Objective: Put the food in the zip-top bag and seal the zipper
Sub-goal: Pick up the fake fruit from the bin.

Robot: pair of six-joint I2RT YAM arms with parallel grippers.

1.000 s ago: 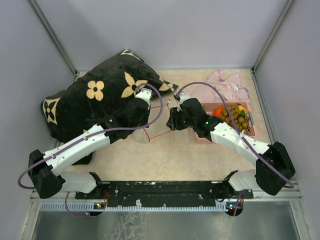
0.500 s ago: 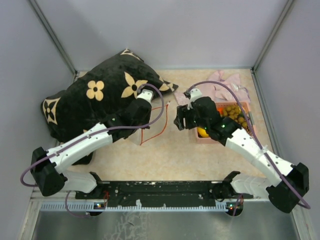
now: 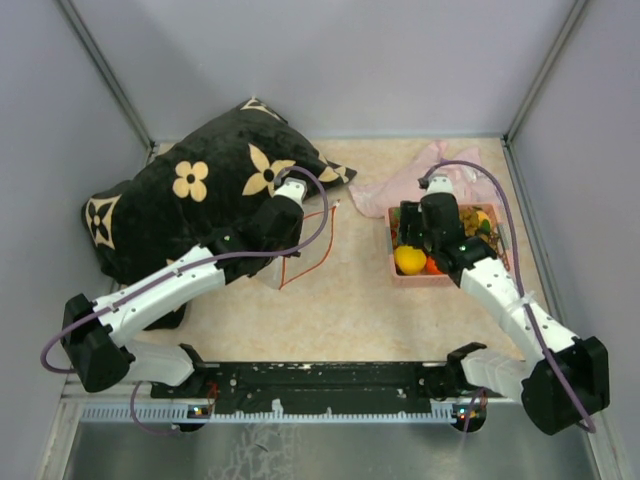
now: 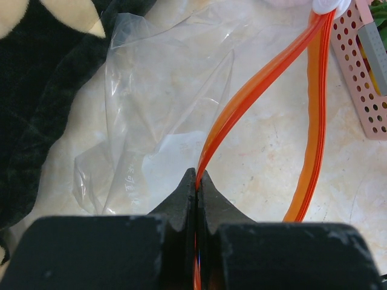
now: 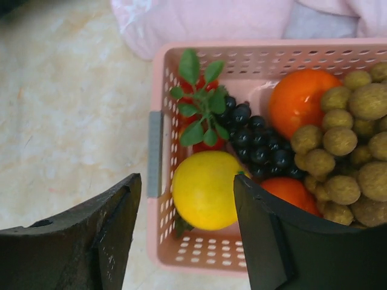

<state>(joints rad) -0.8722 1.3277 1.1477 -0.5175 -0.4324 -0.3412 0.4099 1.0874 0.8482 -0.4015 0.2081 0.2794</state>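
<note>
The clear zip-top bag (image 4: 163, 103) (image 3: 287, 268) lies crumpled on the table beside the pillow. Its orange-red zipper (image 4: 260, 78) (image 3: 318, 212) stands open in a loop. My left gripper (image 4: 198, 175) (image 3: 282, 232) is shut on one strip of that zipper. The food sits in the pink basket (image 5: 199, 251) (image 3: 420, 281): a yellow lemon (image 5: 205, 190) (image 3: 408, 260), an orange (image 5: 299, 99), a red-orange fruit (image 5: 290, 190), a brownish-green grape bunch (image 5: 351, 139), dark grapes (image 5: 260, 142) and a leafy strawberry (image 5: 199, 103). My right gripper (image 5: 186, 181) (image 3: 412, 232) hovers open over the lemon, a finger on each side.
A black pillow with cream flowers (image 3: 190, 200) (image 4: 42, 90) fills the back left, touching the bag. A pale pink cloth (image 3: 440, 165) (image 5: 205, 21) lies just behind the basket. Grey walls close the table on three sides.
My right gripper has left the bag's mouth, swung right to above the basket, and opened. The left gripper has kept its hold on the zipper, nearly still.
</note>
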